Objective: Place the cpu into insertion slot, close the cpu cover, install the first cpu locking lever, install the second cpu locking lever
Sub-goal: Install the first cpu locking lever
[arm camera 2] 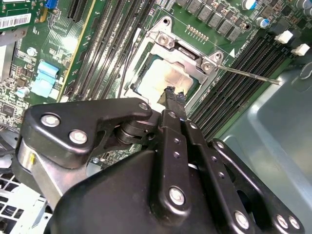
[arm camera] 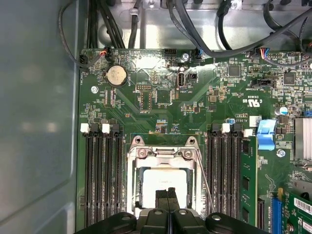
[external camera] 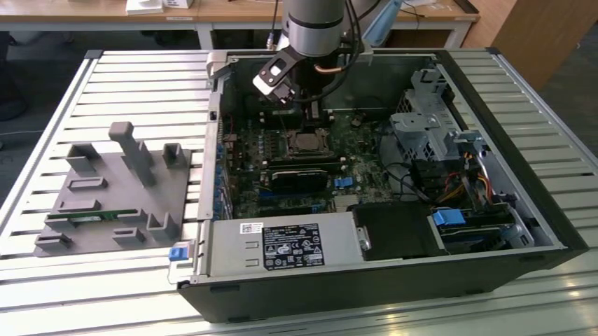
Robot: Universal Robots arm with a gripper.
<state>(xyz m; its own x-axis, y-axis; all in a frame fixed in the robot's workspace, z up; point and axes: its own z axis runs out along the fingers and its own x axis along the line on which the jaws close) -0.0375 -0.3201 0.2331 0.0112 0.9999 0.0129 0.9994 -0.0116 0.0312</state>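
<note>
**Chip seated, frame down, one lever loose**

The slatted worktop (external camera: 56,105) carries a computer case (external camera: 374,297) laid on its side with the panel off. I take that to be so the arm (external camera: 313,24) can come straight down onto the motherboard (external camera: 365,175). Toward the exterior view's left, well apart from the case, sits a grey fixture (external camera: 112,203) of posts and slots, seemingly a rack for parts.

The tool (arm camera 2: 170,95) hangs over the socket, its two fingers clenched flat against each other with nothing between them. In the second wrist view the joined tip sits at the socket's edge, on the side away from the hinge. Whether it actually touches the metal I cannot tell. Shut like that, it reads to me as a single prod for pushing rather than for gripping.

The cpu cover (arm camera: 163,152) lies flat around the socket, its square opening framing the chip. The cpu (arm camera: 161,178) rests in the insertion slot inside that frame, pale top showing. One thin locking lever (arm camera 2: 248,75) juts free beside the socket, out over the memory slots, so by my reckoning it is not latched.
</note>
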